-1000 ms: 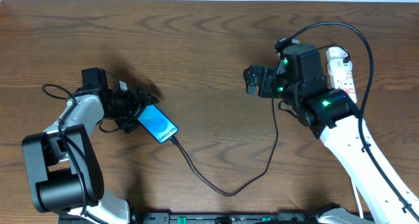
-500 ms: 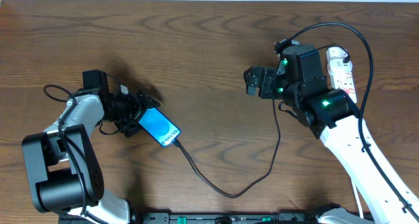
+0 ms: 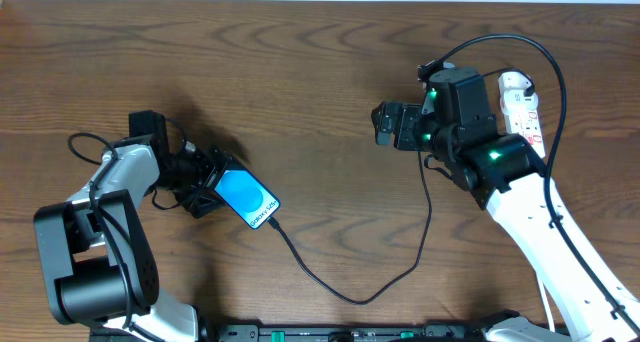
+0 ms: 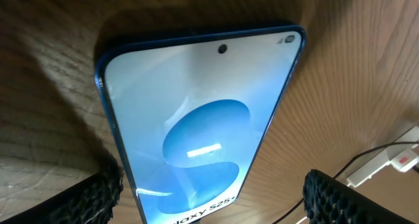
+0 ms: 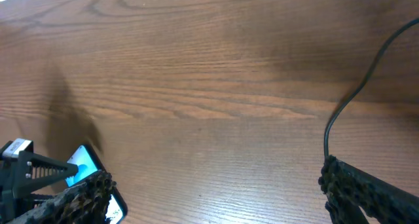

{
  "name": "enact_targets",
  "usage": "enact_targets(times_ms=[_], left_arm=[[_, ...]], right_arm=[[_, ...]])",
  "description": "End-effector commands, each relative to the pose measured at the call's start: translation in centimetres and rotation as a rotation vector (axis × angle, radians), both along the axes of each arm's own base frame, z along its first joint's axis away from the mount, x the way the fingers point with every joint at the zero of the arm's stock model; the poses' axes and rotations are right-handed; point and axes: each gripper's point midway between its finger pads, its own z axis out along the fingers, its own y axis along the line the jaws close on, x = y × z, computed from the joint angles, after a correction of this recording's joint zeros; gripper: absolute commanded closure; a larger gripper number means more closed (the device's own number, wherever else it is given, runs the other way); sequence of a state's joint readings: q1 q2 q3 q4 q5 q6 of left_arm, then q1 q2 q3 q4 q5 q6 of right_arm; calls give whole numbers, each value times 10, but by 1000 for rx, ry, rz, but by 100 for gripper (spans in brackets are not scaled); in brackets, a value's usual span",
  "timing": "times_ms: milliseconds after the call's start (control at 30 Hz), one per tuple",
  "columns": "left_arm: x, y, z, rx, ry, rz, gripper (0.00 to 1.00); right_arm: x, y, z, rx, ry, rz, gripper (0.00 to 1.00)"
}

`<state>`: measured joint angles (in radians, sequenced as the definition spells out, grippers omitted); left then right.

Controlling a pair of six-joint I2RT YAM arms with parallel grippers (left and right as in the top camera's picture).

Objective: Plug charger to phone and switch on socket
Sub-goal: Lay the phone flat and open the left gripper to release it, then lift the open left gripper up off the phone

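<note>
Overhead: left gripper [image 3: 215, 185] jaws spread around Galaxy phone [image 3: 250, 197] left of counter's middle, charger cable [image 3: 350, 294] at its end; right gripper [image 3: 384, 124] jaws spread too.

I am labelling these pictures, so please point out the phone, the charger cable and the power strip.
phone [image 3: 248, 196]: overhead view, middle of blue screen.
charger cable [image 3: 355, 300]: overhead view, lowest bend of loop.
power strip [image 3: 522, 104]: overhead view, white top face.
</note>
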<state>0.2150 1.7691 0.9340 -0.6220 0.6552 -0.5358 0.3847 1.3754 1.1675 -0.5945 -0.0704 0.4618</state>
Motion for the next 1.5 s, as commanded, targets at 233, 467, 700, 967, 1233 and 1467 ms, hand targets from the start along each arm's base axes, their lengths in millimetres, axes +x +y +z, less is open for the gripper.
enact_targets(times_ms=[233, 467, 700, 967, 1233, 1467], left_arm=[[-8, 43, -2, 271, 65, 1, 9], [1, 52, 72, 389, -142, -44, 9], [-25, 23, 149, 616, -434, -389, 9], [-38, -2, 190, 682, -621, -451, 8], [-38, -2, 190, 682, -622, -450, 8], [-38, -2, 187, 680, -610, -455, 9]], right_arm=[[7, -14, -1, -66, -25, -45, 1], [6, -14, -2, -100, -32, -10, 1], [3, -15, -5, -106, -16, -9, 1], [3, -16, -5, -107, -13, -10, 1], [-2, -17, -10, -117, 14, -8, 1], [-2, -17, -9, -115, 11, -8, 1]])
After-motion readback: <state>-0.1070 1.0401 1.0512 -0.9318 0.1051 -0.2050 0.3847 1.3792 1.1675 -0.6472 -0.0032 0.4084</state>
